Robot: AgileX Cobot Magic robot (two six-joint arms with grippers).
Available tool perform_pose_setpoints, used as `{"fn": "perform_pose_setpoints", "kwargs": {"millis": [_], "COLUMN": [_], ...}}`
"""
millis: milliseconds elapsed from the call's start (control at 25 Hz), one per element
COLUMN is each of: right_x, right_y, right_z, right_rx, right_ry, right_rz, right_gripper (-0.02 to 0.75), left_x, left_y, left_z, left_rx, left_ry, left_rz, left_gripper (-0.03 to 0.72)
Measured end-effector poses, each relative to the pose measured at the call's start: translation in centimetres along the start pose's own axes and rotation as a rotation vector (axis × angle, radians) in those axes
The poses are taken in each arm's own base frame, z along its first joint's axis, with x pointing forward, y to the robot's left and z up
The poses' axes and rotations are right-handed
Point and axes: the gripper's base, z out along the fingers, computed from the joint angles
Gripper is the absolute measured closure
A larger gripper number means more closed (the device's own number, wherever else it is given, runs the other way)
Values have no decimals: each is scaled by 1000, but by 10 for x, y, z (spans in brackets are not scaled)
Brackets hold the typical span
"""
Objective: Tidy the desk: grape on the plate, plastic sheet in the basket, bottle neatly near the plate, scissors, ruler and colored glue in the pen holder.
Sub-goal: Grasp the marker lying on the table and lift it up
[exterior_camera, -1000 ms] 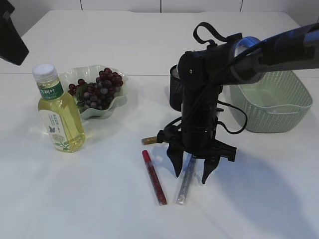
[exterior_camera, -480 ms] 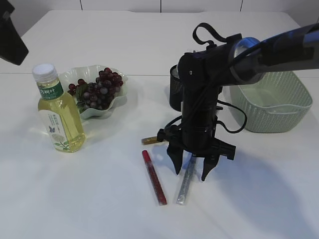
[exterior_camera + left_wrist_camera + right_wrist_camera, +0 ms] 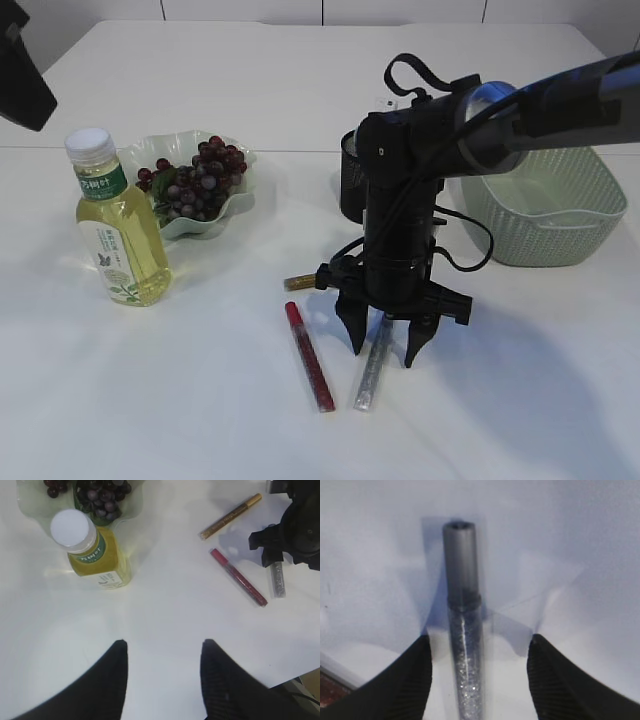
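Right gripper (image 3: 385, 345) found lower centre, jaws apart, straddling silver glitter glue (image 3: 372, 368) unclamped; left gripper (image 3: 162, 672) likewise parted, empty.

This looks like a robot lab or test room set up as a mock desk. A plain white table (image 3: 150, 400) stands against bare white panelled walls, and black robot arms reach over it. The things laid out are staged props: a bottle (image 3: 118, 225) of yellow drink, a plate (image 3: 235, 195) of grapes, glitter glue pens (image 3: 310, 355) and a pale green basket (image 3: 560, 225).
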Motion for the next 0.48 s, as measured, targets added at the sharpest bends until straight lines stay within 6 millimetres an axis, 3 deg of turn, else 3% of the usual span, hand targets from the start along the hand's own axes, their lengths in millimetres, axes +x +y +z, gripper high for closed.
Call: {"fn": "perform_pose_setpoints", "kwargs": {"millis": [280,480], "right_x": [0,0], "right_y": [0,0], "right_z": [0,0], "right_rx": [0,0], "right_ry": [0,0], "right_rz": [0,0], "right_gripper": [285,426], "left_x": [0,0], "left_y": [0,0], "left_z": [-1,-1], "left_rx": [0,0], "left_ry": [-1,-1], "left_rz": [0,0], "left_gripper": [338,338]}}
